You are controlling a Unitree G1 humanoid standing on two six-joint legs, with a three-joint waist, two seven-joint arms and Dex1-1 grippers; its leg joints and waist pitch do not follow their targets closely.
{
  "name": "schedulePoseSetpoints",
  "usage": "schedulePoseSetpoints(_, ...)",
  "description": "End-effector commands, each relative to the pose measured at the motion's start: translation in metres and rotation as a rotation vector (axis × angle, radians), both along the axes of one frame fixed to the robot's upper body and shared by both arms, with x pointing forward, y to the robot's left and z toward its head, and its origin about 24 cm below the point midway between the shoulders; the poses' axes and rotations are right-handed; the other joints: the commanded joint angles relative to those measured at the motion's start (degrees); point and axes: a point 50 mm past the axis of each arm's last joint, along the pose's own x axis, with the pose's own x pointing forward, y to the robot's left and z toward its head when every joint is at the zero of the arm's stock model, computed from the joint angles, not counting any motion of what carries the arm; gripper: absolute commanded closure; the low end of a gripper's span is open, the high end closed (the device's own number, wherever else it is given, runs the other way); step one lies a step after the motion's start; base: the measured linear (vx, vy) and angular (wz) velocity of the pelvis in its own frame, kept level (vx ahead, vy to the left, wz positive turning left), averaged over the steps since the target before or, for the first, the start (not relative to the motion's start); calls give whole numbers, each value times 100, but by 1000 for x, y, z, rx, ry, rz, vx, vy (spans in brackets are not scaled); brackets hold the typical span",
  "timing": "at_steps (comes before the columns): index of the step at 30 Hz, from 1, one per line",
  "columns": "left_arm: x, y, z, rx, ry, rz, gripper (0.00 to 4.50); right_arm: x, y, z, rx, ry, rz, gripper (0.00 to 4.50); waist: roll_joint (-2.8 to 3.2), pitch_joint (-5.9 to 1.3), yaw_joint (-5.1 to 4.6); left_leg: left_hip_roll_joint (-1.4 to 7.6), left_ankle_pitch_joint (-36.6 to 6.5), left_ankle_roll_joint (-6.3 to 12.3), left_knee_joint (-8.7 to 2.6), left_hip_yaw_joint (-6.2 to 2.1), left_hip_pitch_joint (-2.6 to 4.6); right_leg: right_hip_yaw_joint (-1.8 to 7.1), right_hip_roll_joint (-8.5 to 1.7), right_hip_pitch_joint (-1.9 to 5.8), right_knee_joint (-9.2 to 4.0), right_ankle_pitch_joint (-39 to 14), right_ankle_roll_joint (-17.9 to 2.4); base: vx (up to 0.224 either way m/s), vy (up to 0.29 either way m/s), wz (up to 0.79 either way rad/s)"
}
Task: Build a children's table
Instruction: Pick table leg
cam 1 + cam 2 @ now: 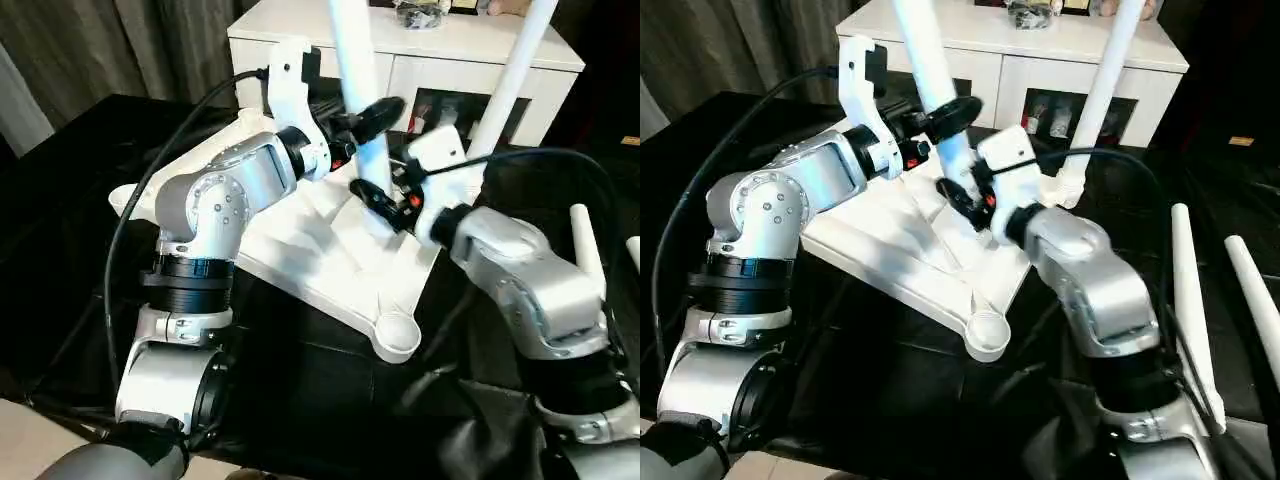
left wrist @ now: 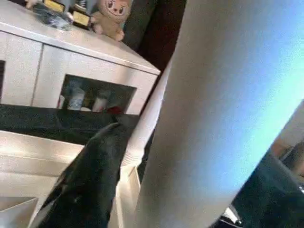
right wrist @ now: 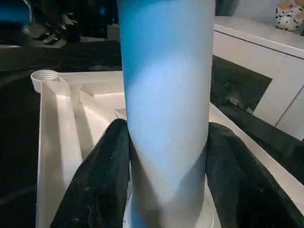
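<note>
The children's table top (image 1: 300, 250) lies upside down on the black work table, ribbed underside up, with an empty round socket (image 1: 395, 335) at the near corner. One white leg (image 1: 505, 80) stands upright in the far right corner. A second white leg (image 1: 355, 60) stands tilted, its foot near the middle of the underside. My left gripper (image 1: 366, 120) is shut on this leg higher up. My right gripper (image 1: 374, 200) is shut on it just above the foot, a black finger (image 3: 99, 180) pressed on each side. I cannot tell whether the foot sits in a socket.
Two loose white legs (image 1: 1185, 300) (image 1: 1255, 280) lie on the black cover at the right. A white cabinet (image 1: 440, 50) with glass doors stands close behind the work table, with small items and a plush toy (image 2: 111, 19) on top. Dark curtains hang at the back left.
</note>
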Motion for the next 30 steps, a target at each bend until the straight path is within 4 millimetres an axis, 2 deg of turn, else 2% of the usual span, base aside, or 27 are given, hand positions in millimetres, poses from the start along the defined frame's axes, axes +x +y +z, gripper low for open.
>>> schedulePoseSetpoints(1,-2,3,1,-10,-3,10,153,3,-2,10,8,-51,-19,264,-58,-406,-8,363,-990,39,-463,-143,91,235,-363,319,-426,-1486,-1102,0,0,0)
schedulePoseSetpoints(5,-2,3,1,-20,9,20,197,4,-1,10,7,-54,-25,264,-58,-405,-16,359,-983,53,-463,-142,81,236,-359,326,-417,-1430,-1122,0,0,0)
schedulePoseSetpoints(7,-1,3,2,-24,17,27,200,4,-1,10,9,-52,-29,264,-54,-402,-18,360,-1019,35,-464,-144,89,234,-360,319,-421,-1489,-1125,0,0,0)
schedulePoseSetpoints(8,-1,4,2,-30,26,30,203,4,-2,10,9,-51,-33,264,-71,-399,-28,360,-1048,33,-468,-144,81,235,-357,324,-432,-1511,-1107,0,0,0)
schedulePoseSetpoints(10,-1,4,2,-35,31,33,233,5,-2,10,4,-53,-36,264,-60,-399,-26,360,-1060,26,-470,-147,93,233,-360,316,-432,-1556,-1093,0,0,0)
schedulePoseSetpoints(15,0,6,3,-27,21,32,251,6,-2,11,2,-54,-40,264,-51,-395,-32,360,-1102,14,-475,-149,95,236,-357,305,-443,-1613,-1043,0,0,0)
schedulePoseSetpoints(16,0,6,3,-30,22,34,251,6,-2,11,4,-54,-40,208,-42,-397,-30,359,-1103,9,-475,-152,96,235,-355,304,-438,-1596,-1049,0,0,0)
schedulePoseSetpoints(17,0,6,3,-33,23,35,252,6,-2,11,9,-54,-36,194,-50,-396,-37,356,-1103,7,-476,-151,86,235,-355,311,-439,-1574,-1052,0,0,0)
schedulePoseSetpoints(19,0,7,4,-39,23,36,253,6,-3,13,23,-55,-30,188,-49,-397,-33,358,-1096,-2,-474,-150,91,237,-360,311,-436,-1558,-1062,0,0,0)
schedulePoseSetpoints(20,1,7,4,-42,25,37,254,6,-3,13,28,-55,-28,174,-8,-398,-22,357,-1082,-4,-474,-155,92,238,-362,310,-426,-1508,-1085,0,0,0)
schedulePoseSetpoints(22,1,8,4,-42,25,40,260,6,-3,14,43,-52,-22,152,-32,-400,-33,361,-1107,2,-480,-152,95,234,-350,311,-429,-1444,-1103,0,0,0)
schedulePoseSetpoints(23,1,8,4,-29,20,39,261,5,-3,14,49,-47,-17,150,-16,-401,-27,359,-1092,7,-479,-154,95,236,-354,313,-425,-1412,-1113,0,0,0)
schedulePoseSetpoints(24,1,8,4,-27,18,35,261,5,-3,15,59,-41,-2,135,-38,-400,-31,356,-1094,13,-479,-150,88,236,-353,320,-428,-1414,-1113,0,0,0)
schedulePoseSetpoints(25,1,8,5,-31,13,18,261,4,-4,17,87,-25,21,135,-33,-400,-27,353,-1113,34,-478,-149,94,237,-358,325,-431,-1429,-1119,0,0,0)
schedulePoseSetpoints(27,-2,8,7,-9,-8,-41,261,-2,-7,20,123,30,126,111,-30,-401,-18,359,-1146,66,-482,-157,100,234,-357,331,-429,-1489,-1103,0,0,0)
schedulePoseSetpoints(28,-7,7,8,31,-33,-128,261,-9,-12,20,141,109,232,104,-18,-394,1,366,-1149,109,-487,-163,116,236,-349,334,-427,-1485,-1085,0,0,0)
schedulePoseSetpoints(29,-7,7,8,31,-33,-128,261,-9,-12,20,141,109,232,98,-11,-390,6,368,-1147,120,-489,-165,122,237,-345,332,-419,-1474,-1085,0,0,0)
schedulePoseSetpoints(30,-13,6,9,59,-56,-202,261,-16,-17,17,138,165,304,89,-7,-392,5,374,-1103,117,-486,-159,121,241,-347,319,-419,-1388,-1127,0,0,0)
